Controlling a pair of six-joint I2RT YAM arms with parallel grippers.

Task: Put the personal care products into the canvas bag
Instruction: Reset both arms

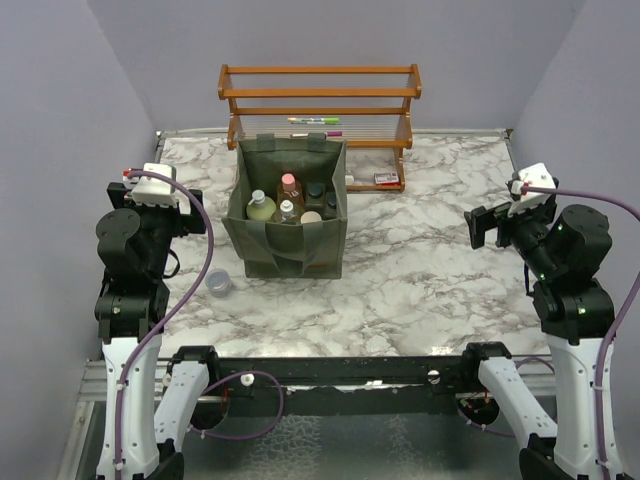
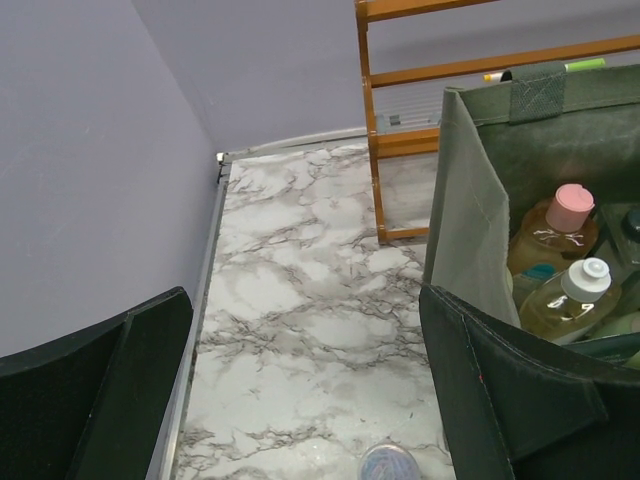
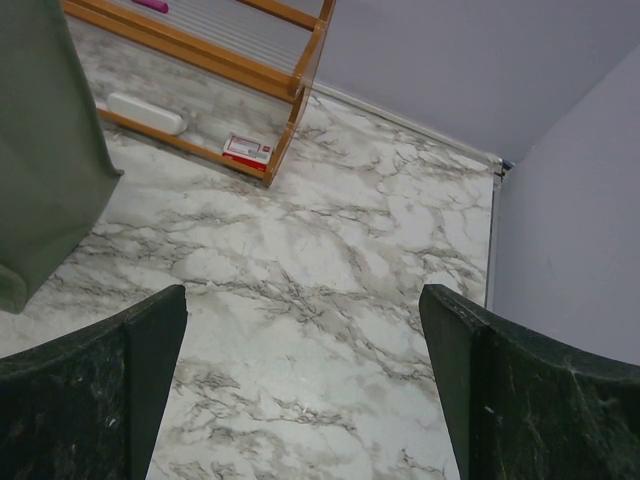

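Note:
The olive-green canvas bag (image 1: 285, 248) stands upright left of centre, its near wall (image 2: 468, 215) just right of my left fingers. Inside stand several personal care products: a pale green bottle (image 1: 261, 207), an orange bottle with a pink cap (image 1: 290, 186) (image 2: 570, 210), a clear one with a white cap (image 1: 287, 210) (image 2: 588, 282) and a dark-capped one (image 1: 316, 192). My left gripper (image 1: 192, 212) (image 2: 305, 390) hangs open and empty beside the bag's left side. My right gripper (image 1: 486, 225) (image 3: 305, 390) is open and empty over bare marble at the right, with the bag's side (image 3: 45, 150) at that view's left edge.
A wooden slatted rack (image 1: 320, 105) (image 3: 200, 50) stands behind the bag with green and pink marker pens (image 1: 313, 121) on it. A small red box (image 1: 384, 179) (image 3: 245, 150) and a white object (image 3: 145, 112) lie at its foot. A lavender cup (image 1: 219, 283) (image 2: 388, 463) sits front-left of the bag.

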